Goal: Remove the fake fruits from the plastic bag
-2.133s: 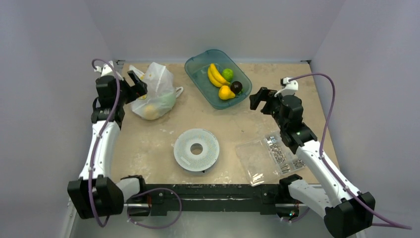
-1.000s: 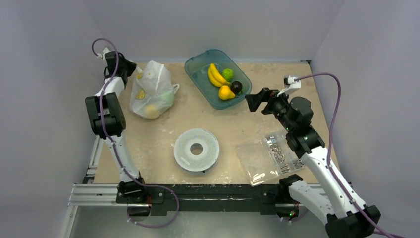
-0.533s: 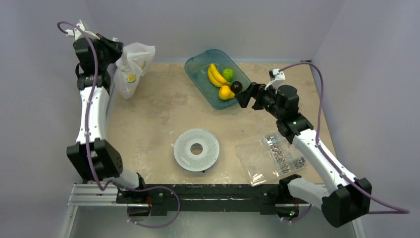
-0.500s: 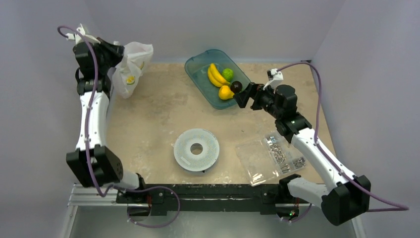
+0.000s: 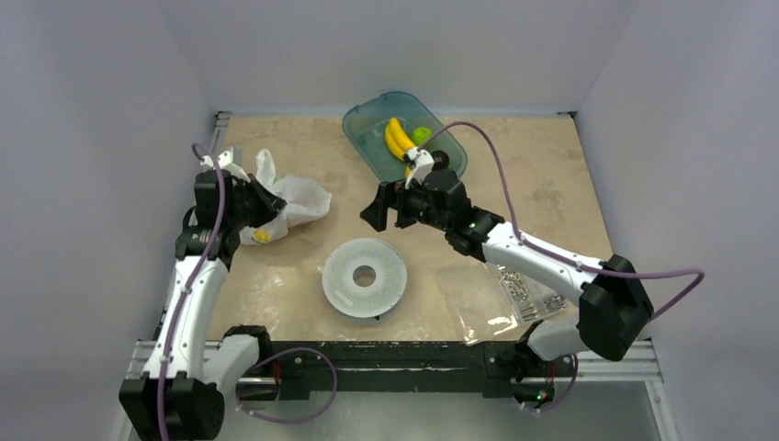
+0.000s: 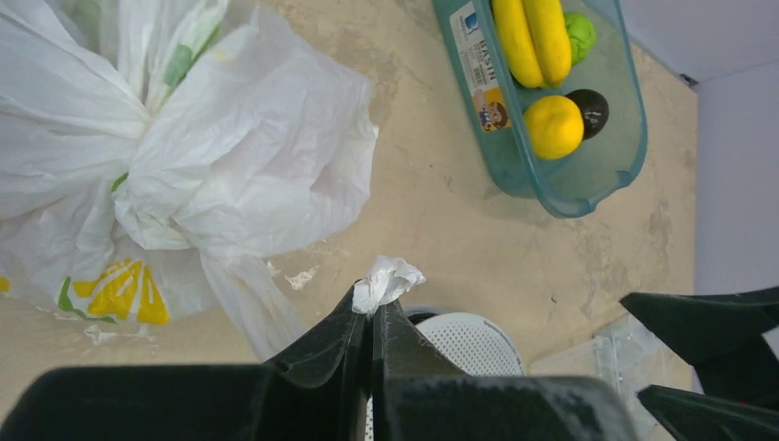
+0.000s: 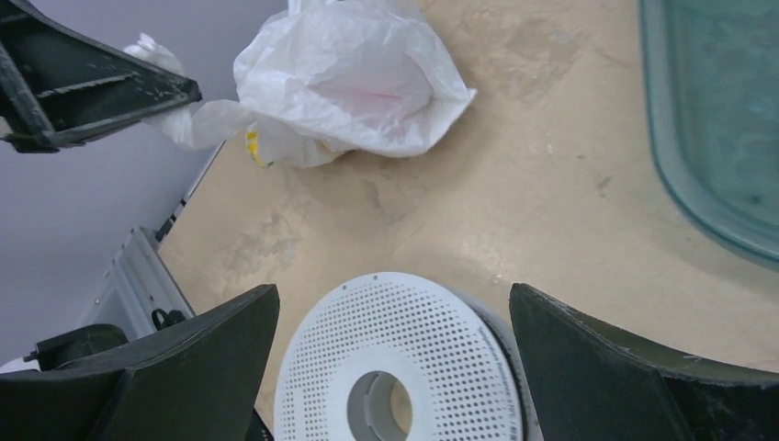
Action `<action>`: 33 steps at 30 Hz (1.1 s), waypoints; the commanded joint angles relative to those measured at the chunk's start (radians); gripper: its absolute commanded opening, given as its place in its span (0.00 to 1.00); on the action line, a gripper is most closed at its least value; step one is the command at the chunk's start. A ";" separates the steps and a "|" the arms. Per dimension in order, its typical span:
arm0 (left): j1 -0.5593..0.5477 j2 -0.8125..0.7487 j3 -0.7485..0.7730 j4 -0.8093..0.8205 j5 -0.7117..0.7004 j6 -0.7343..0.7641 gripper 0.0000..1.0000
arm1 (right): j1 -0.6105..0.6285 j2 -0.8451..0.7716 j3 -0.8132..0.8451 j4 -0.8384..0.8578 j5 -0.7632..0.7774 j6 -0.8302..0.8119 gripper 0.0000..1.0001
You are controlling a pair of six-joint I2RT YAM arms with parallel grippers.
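Plastic bag (image 5: 299, 197) lies near left table (image 5: 551, 165) edge.

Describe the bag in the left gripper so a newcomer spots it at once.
On the beige table, look at the left side. A crumpled white plastic bag lies there, one strip pinched in the left gripper. Unlike the flat clear case of screws at right, it carries yellow lemon prints.

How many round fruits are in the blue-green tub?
3, all in the tub beside the bananas: a green one, a yellow one and a dark one right next to the yellow. Another could hide under the bananas.
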 commanded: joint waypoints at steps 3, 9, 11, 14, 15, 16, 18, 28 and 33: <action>-0.005 -0.176 -0.057 -0.094 0.072 0.025 0.00 | 0.076 0.086 0.103 0.068 0.078 -0.032 0.99; -0.005 -0.216 -0.099 -0.193 0.162 0.015 0.34 | 0.137 0.195 0.199 0.067 0.125 -0.025 0.99; -0.005 -0.254 -0.070 -0.256 0.122 0.051 0.54 | 0.158 0.230 0.228 0.086 0.157 0.009 0.99; -0.005 -0.320 0.011 -0.360 -0.002 0.140 0.93 | 0.205 0.283 0.306 0.086 0.243 0.055 0.99; -0.005 -0.331 0.045 -0.385 -0.046 0.164 1.00 | 0.224 0.303 0.346 0.067 0.273 0.070 0.99; -0.005 -0.338 0.075 -0.409 -0.094 0.180 1.00 | 0.241 0.325 0.385 0.045 0.310 0.096 0.99; -0.004 -0.338 0.131 -0.440 -0.235 0.183 1.00 | 0.273 0.370 0.460 0.006 0.374 0.156 0.99; 0.079 -0.218 0.265 -0.329 -0.433 0.207 1.00 | 0.349 0.541 0.623 0.101 0.263 0.248 0.80; 0.131 -0.021 0.308 -0.332 -0.335 0.229 0.99 | 0.379 0.650 0.648 0.049 0.247 0.236 0.57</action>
